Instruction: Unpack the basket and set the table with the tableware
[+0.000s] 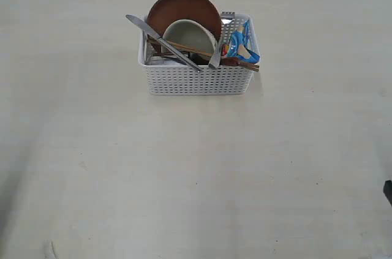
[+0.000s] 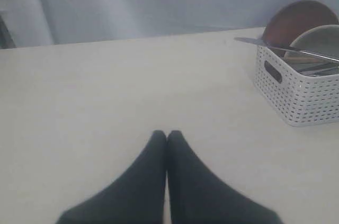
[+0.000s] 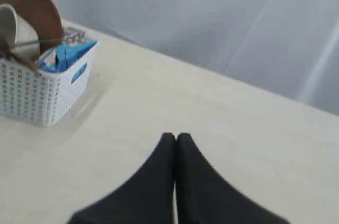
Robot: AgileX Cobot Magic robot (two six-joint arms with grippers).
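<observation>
Pale cream counter point(image 1: 184, 173) with faint grain fills the exterior view, and a grey-white curtain point(image 3: 238, 23) hangs behind it. High over bare surface, the left gripper point(image 2: 167, 135) has its two black fingers pressed together with nothing between them. The right gripper point(image 3: 176, 136) is likewise closed tight and empty. Both are well apart from the white lattice basket point(image 1: 196, 80), which in the exterior view sits toward 12 o'clock from the counter's middle, still fully packed. Inside it, a round brown plate point(image 1: 184, 5) stands on edge against the 12 o'clock wall, with an off-white bowl point(image 1: 190, 33) tilted in front of it. A steel knife point(image 1: 160, 41) pokes one end out over the rim at 10 o'clock. A fork point(image 1: 219, 45) leans tines-up toward 1 o'clock, wooden chopsticks point(image 1: 202, 51) cross the load toward 4 o'clock, and a blue packet point(image 1: 242, 45) fills the 3 o'clock end.
</observation>
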